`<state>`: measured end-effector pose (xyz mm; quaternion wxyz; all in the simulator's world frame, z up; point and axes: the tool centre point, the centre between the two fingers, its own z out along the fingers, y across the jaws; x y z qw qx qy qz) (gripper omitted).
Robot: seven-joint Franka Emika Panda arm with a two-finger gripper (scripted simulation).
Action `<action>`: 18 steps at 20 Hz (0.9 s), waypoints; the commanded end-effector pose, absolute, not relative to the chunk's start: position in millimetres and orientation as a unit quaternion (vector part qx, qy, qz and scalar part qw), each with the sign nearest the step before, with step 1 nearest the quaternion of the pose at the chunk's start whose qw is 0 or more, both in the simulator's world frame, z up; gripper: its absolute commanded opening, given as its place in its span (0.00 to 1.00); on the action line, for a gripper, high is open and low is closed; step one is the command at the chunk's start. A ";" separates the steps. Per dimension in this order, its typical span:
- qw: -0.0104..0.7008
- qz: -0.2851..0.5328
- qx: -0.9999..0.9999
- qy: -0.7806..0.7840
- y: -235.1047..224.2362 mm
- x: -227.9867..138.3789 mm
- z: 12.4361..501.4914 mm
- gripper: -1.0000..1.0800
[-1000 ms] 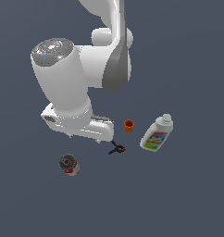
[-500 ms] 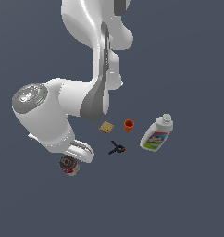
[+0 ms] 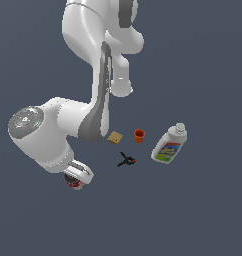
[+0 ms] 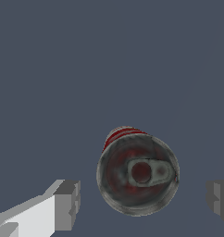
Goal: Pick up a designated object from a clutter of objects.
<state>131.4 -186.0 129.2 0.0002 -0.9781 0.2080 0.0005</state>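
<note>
The arm has swung down over the red-and-white can [image 4: 138, 173], which stands at the exterior view's left, well apart from the other clutter. The tool [image 4: 144, 201] hangs wide open, fingers [image 4: 67, 203] either side (nothing gripped), suggesting a grasp is near.

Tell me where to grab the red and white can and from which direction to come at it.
Grip the can across its round side wall, coming straight down from above. It stands upright with its grey metal top facing the wrist camera, and the hand is open with a finger on either side, apart from the wall. The round body gives two opposite faces to squeeze.
</note>
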 end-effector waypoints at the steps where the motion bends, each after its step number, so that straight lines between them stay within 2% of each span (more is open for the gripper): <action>1: 0.000 0.000 -0.978 0.209 -187.3 132.3 127.5 0.96; 18: 0.000 0.000 -0.978 0.210 -187.4 131.4 76.1 0.96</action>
